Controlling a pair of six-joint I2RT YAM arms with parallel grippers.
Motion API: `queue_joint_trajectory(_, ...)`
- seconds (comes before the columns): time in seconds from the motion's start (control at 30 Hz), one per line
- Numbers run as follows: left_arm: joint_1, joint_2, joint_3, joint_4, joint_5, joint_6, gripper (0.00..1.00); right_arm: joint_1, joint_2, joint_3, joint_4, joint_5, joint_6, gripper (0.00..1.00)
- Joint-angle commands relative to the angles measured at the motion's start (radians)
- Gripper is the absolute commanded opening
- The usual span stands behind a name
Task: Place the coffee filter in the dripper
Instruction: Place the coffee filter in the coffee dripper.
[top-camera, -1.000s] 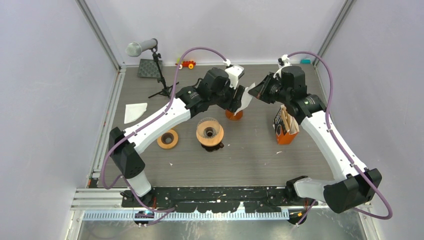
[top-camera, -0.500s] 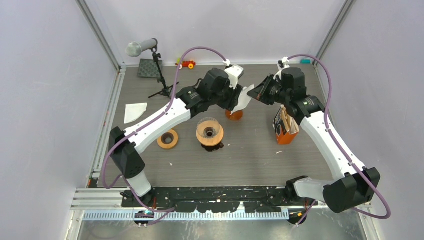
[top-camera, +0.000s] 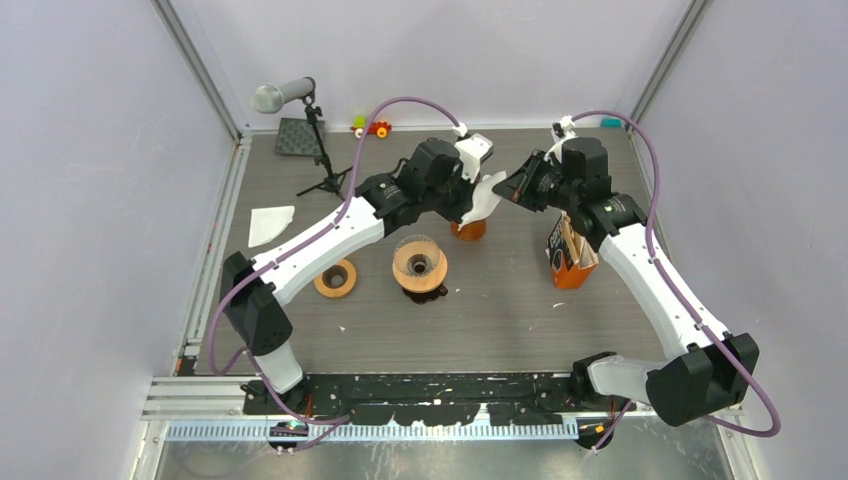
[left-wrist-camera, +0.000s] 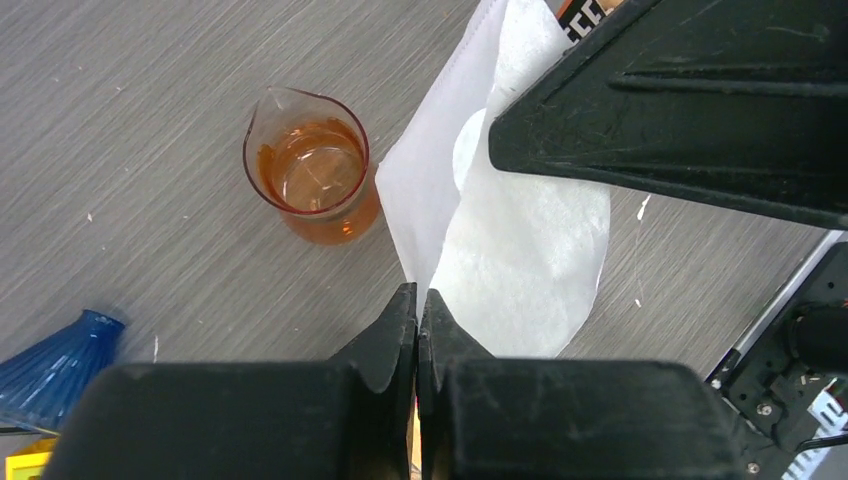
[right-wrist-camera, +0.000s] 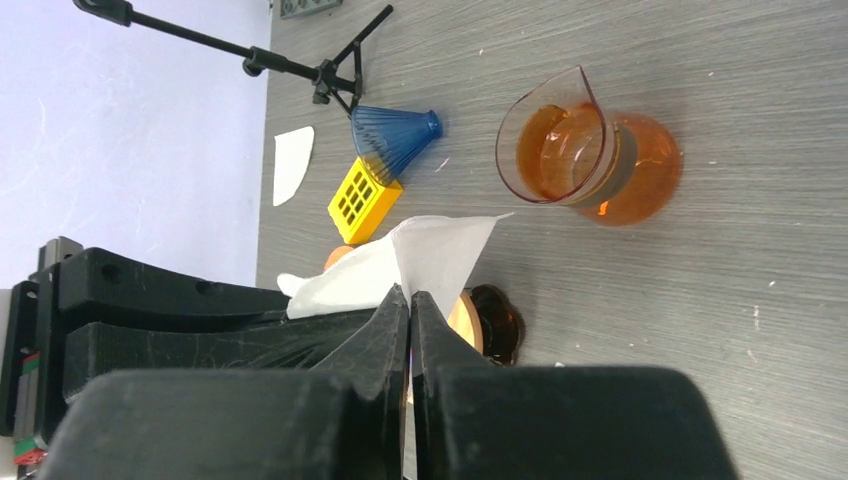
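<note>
— Two pincers on one paper: your left gripper (left-wrist-camera: 417, 295) is pressed together on the coffee filter's (left-wrist-camera: 520, 240) folded edge. Your right gripper (right-wrist-camera: 409, 293) is nipped tight on the opposite lip.

— Where does the filter hang?

— In the air, above centre in the overhead view. It's close by the glass carafe (left-wrist-camera: 315, 180) of orange liquid and well apart from the dripper (top-camera: 419, 260), which stands lower, mid-frame.

— So how do you play this?

— I'd say ease the two edges apart gently so the cone opens. No jerking, because thin paper tears. Then release one side and carry the filter down-frame, point first, square over the dripper's mouth. Mind the carafe underneath; a low swing could tip it.

— And the ground?

— Grey wood-grain tabletop (top-camera: 500, 320). A spare filter (top-camera: 270, 224) lies near the left edge and a wooden ring (top-camera: 335, 278) sits just left of the dripper. There's an orange carton (top-camera: 572, 262) at right and a microphone stand (top-camera: 318, 150) upper left. Pale lilac walls (top-camera: 90, 200) close you in on three sides.
</note>
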Motion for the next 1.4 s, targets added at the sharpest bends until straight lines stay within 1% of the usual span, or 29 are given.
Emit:
queue_joint_trajectory(0.0, 0.002, -0.026, 0.036, 0.024, 0.022, 0.084, 0.00, 0.009, -0.031, 0.004, 0.024, 0.016, -0.107, 0.10)
queue_joint_trajectory(0.1, 0.001, -0.046, 0.018, 0.027, 0.033, 0.124, 0.00, 0.026, -0.042, 0.016, -0.007, 0.066, -0.200, 0.19)
queue_joint_trajectory(0.13, 0.002, -0.051, 0.014, 0.028, 0.039, 0.136, 0.00, 0.032, -0.045, 0.019, -0.018, 0.077, -0.215, 0.21)
queue_joint_trajectory(0.23, 0.002, -0.066, 0.003, 0.022, 0.052, 0.160, 0.00, 0.045, -0.053, 0.030, -0.038, 0.091, -0.267, 0.34)
queue_joint_trajectory(0.33, 0.002, -0.073, 0.002, 0.016, 0.066, 0.194, 0.00, 0.054, -0.063, 0.033, -0.043, 0.092, -0.292, 0.42)
queue_joint_trajectory(0.43, 0.002, -0.076, 0.004, 0.007, 0.089, 0.201, 0.00, 0.056, -0.072, 0.032, -0.043, 0.084, -0.310, 0.44)
queue_joint_trajectory(0.6, 0.002, -0.076, 0.011, -0.010, 0.102, 0.216, 0.00, 0.056, -0.088, 0.036, -0.045, 0.073, -0.344, 0.44)
queue_joint_trajectory(0.67, 0.002, -0.075, 0.014, -0.020, 0.103, 0.222, 0.00, 0.055, -0.095, 0.037, -0.050, 0.059, -0.356, 0.42)
queue_joint_trajectory(0.87, 0.002, -0.069, 0.018, -0.013, 0.073, 0.223, 0.00, 0.055, -0.085, 0.038, -0.054, 0.026, -0.329, 0.21)
queue_joint_trajectory(1.03, 0.002, -0.050, 0.055, -0.020, 0.058, 0.212, 0.00, 0.055, -0.059, 0.040, -0.040, 0.022, -0.278, 0.09)
queue_joint_trajectory(1.1, 0.002, -0.042, 0.063, -0.015, 0.039, 0.199, 0.00, 0.055, -0.052, 0.042, -0.031, 0.032, -0.250, 0.01)
queue_joint_trajectory(1.13, 0.002, -0.036, 0.067, -0.011, 0.024, 0.193, 0.00, 0.056, -0.049, 0.043, -0.025, 0.038, -0.233, 0.01)
queue_joint_trajectory(1.2, 0.002, -0.022, 0.079, -0.004, -0.018, 0.172, 0.05, 0.050, -0.037, 0.055, -0.021, 0.044, -0.190, 0.01)
queue_joint_trajectory(1.23, 0.002, -0.013, 0.089, -0.006, -0.057, 0.170, 0.09, 0.044, -0.033, 0.060, -0.021, 0.045, -0.167, 0.01)
queue_joint_trajectory(1.27, 0.003, -0.003, 0.100, -0.011, -0.075, 0.132, 0.14, 0.036, -0.026, 0.065, -0.017, 0.046, -0.140, 0.00)
queue_joint_trajectory(1.37, 0.003, 0.016, 0.120, -0.023, -0.088, 0.087, 0.25, 0.018, -0.009, 0.070, -0.016, 0.047, -0.077, 0.00)
